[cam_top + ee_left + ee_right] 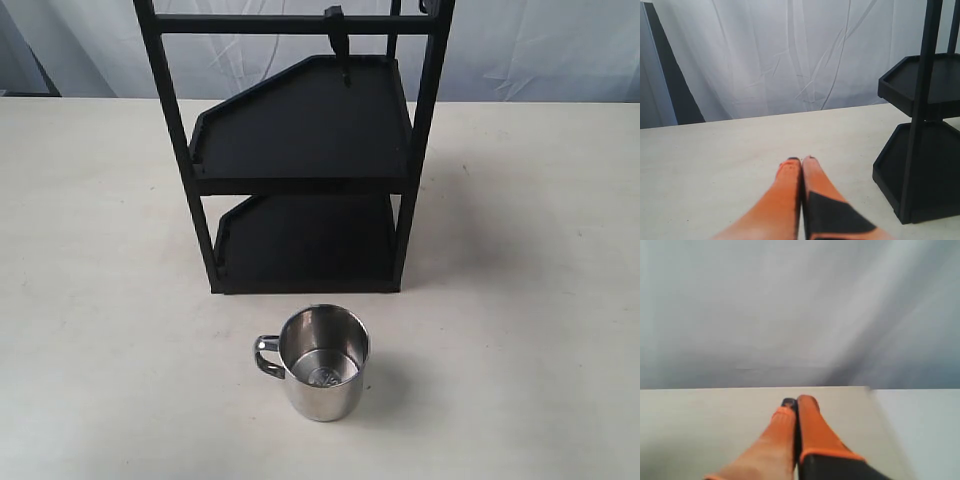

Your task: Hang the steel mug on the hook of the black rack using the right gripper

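Steel mug waiting on the bench, rack behind it.

We see the steel mug upright near the bench's front edge, untouched; the hook hangs empty; our right tool fingers pressed together.

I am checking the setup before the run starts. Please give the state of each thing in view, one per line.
steel mug: upright on the table, empty, handle toward the exterior view's left, not held.
black rack: standing upright, both shelves bare.
hook: on the top crossbar, nothing hanging on it.
left hand: shut, holding nothing.
right hand: shut, holding nothing.
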